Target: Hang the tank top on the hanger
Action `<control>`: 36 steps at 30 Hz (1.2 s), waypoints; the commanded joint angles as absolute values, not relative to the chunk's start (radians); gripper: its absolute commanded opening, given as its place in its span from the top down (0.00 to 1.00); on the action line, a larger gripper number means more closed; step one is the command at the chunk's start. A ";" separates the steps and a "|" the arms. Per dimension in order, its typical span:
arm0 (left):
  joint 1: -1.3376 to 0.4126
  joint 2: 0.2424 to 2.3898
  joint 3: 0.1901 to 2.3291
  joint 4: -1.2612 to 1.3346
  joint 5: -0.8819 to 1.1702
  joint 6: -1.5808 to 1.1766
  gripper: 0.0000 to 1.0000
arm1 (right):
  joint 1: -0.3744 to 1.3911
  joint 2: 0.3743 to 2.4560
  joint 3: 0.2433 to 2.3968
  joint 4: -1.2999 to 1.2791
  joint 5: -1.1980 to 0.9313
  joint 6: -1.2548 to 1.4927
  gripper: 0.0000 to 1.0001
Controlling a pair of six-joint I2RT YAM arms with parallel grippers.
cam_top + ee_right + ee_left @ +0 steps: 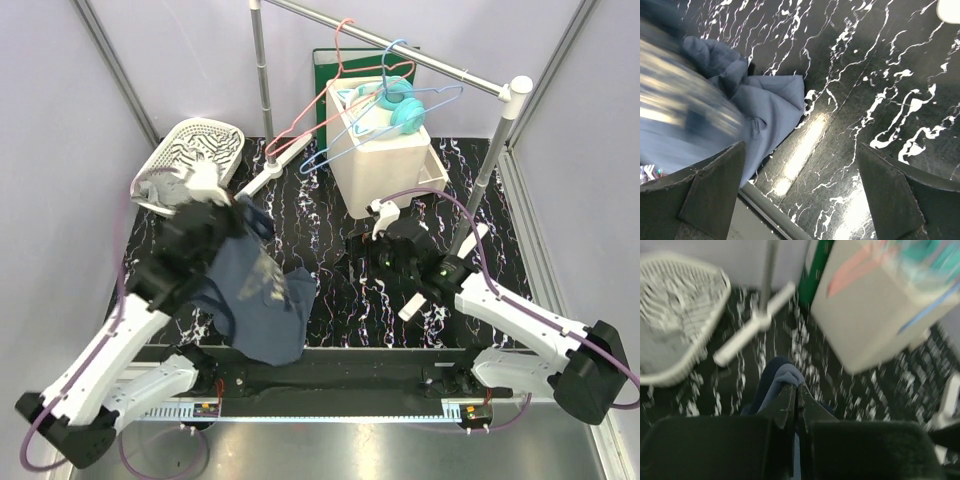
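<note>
The navy-blue tank top (262,300) hangs bunched from my left gripper (240,215), its lower part draping over the near table edge. In the left wrist view the left gripper (797,389) is shut on a fold of the tank top (781,376). The light-blue hanger (322,155) hangs by its hook from the metal rail (440,65) at the back, in front of a white box (385,165). My right gripper (385,255) is open and empty, to the right of the top. In the right wrist view the right gripper (802,192) is low over the table, with the tank top (767,107) to its left.
A pink-red hanger (305,125) hangs on the same rail, left of the blue one. A white basket (195,150) with striped and grey cloth stands at the back left. The rack's white foot (262,178) and post (490,165) rest on the black marbled table (330,230).
</note>
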State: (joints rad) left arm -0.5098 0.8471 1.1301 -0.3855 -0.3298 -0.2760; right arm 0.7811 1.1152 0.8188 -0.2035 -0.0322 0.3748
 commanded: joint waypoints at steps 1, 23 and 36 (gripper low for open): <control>-0.655 0.787 0.916 -0.282 -0.449 -0.431 1.00 | 0.785 1.137 0.824 -0.160 -0.066 0.385 0.00; -0.890 0.745 0.457 -0.253 -0.606 -0.656 0.01 | 0.785 1.468 0.788 0.169 -0.192 0.551 0.00; -0.506 0.555 0.388 -0.261 -0.456 -0.678 0.01 | 0.810 1.686 0.890 0.379 -0.238 0.584 0.03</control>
State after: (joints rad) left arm -0.5816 0.5972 0.4141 -0.2909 -0.5087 -0.6556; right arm 0.7952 1.6543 0.8383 0.2592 -0.2131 0.5640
